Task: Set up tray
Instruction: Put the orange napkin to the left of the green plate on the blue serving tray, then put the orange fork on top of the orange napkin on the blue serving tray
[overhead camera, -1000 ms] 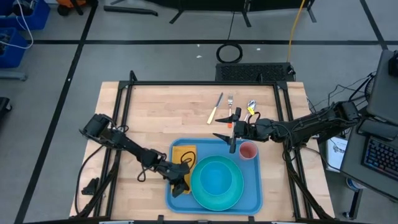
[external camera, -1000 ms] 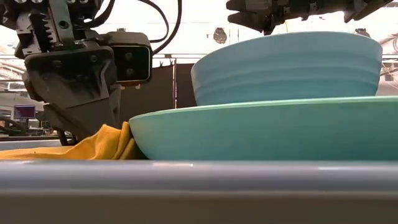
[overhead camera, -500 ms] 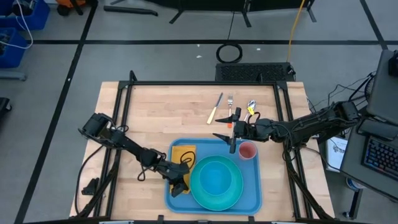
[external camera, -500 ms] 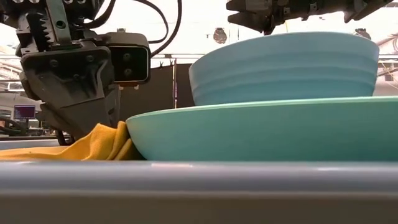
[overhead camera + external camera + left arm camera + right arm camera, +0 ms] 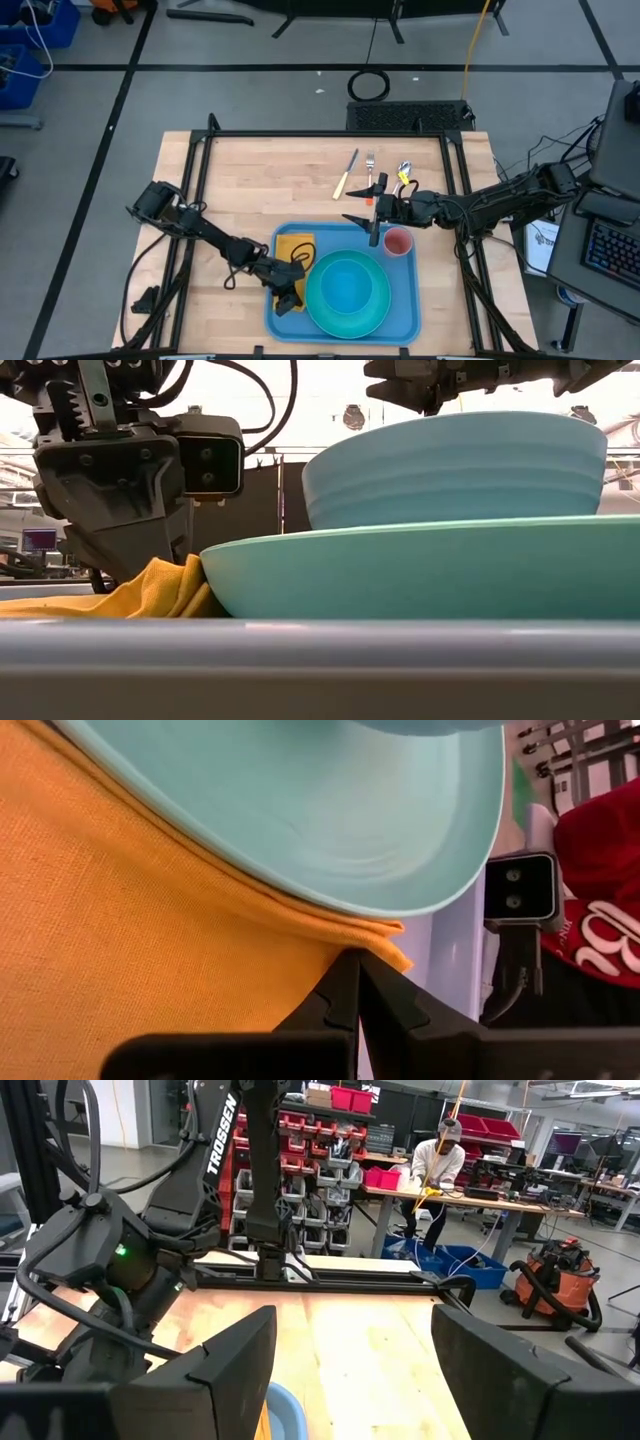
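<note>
Two pincers are at the blue tray (image 5: 405, 318), which lies on your wooden counter (image 5: 250, 190) at its near edge, midway between the arms.

Your left pincer (image 5: 288, 297) sits low over the tray's left part, on the orange-yellow napkin (image 5: 293, 245) that lies inside the tray beside the round turquoise plate (image 5: 347, 293). In the left wrist view its fingers (image 5: 340, 995) are pressed together with no gap; their tips meet at the napkin's folded edge (image 5: 150, 940), right under the plate's rim (image 5: 330, 830), though you cannot tell whether any cloth is pinched between them. The low view shows that pincer (image 5: 125, 510) just beside the plate (image 5: 430, 570), with a turquoise bowl (image 5: 455, 465) standing on the plate.

Your right pincer (image 5: 366, 218) hovers above the tray's far edge, near a red cup (image 5: 398, 243) that stands in the tray's far right corner. Its fingers (image 5: 215, 1370) stand wide apart and hold nothing.

Beyond the tray, a knife (image 5: 346, 174) and a fork (image 5: 370, 165) lie on the bare counter.
</note>
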